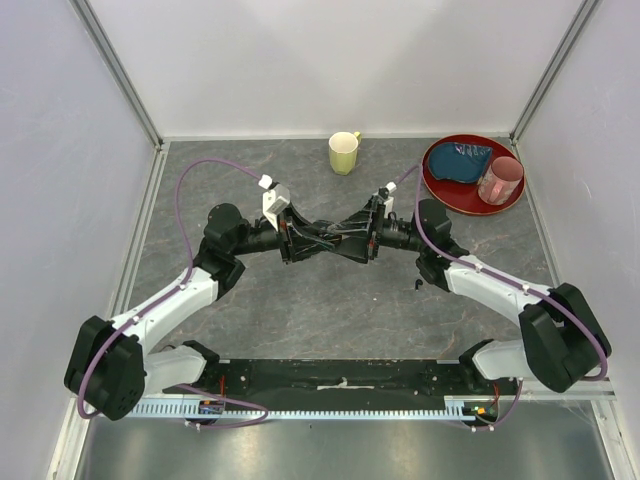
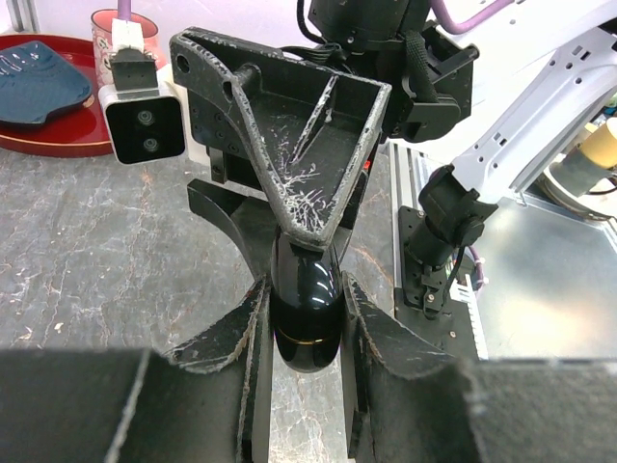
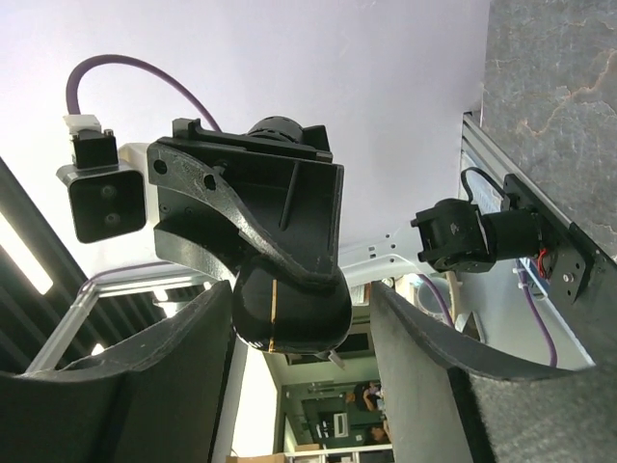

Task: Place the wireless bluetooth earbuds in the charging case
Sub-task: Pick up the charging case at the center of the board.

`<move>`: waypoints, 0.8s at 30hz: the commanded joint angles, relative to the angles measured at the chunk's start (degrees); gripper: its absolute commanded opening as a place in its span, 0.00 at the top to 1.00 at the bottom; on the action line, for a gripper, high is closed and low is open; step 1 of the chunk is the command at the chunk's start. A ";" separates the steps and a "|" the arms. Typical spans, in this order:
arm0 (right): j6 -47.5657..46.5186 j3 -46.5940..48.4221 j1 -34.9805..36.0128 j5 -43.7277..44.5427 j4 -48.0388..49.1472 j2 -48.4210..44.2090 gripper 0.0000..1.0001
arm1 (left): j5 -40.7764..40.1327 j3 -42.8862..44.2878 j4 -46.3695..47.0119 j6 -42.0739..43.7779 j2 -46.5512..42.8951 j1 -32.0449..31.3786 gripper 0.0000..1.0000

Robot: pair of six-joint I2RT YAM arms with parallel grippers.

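A tiny black earbud point(image 1: 416, 286) lies on the grey counter point(image 1: 330, 310), nearer than the yellow mug point(image 1: 344, 152); between them the left hand point(image 2: 305, 294) pinches the glossy black oval charging case point(image 2: 307, 333), seemingly unopened, with the right hand point(image 3: 301, 299) spread around it; nothing inserted yet

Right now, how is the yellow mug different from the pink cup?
The yellow mug stands directly on the table; the pink cup stands on the red plate. The mug shows a handle; the cup shows one too. Both stand upright, mouths up.
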 commanded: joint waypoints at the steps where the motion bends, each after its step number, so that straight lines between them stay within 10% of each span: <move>1: 3.23 -0.48 0.48 0.93 3.54 0.66 0.34 | 1.10 2.28 0.62 2.41 0.19 -0.27 0.98; 15: 8.77 -3.65 0.57 2.34 11.01 1.27 0.62 | 0.49 2.19 -0.70 3.55 0.10 -0.98 0.98; 24: 8.85 -4.26 0.66 4.18 14.61 0.31 0.81 | -4.08 -0.35 6.75 -3.12 0.10 -0.98 0.57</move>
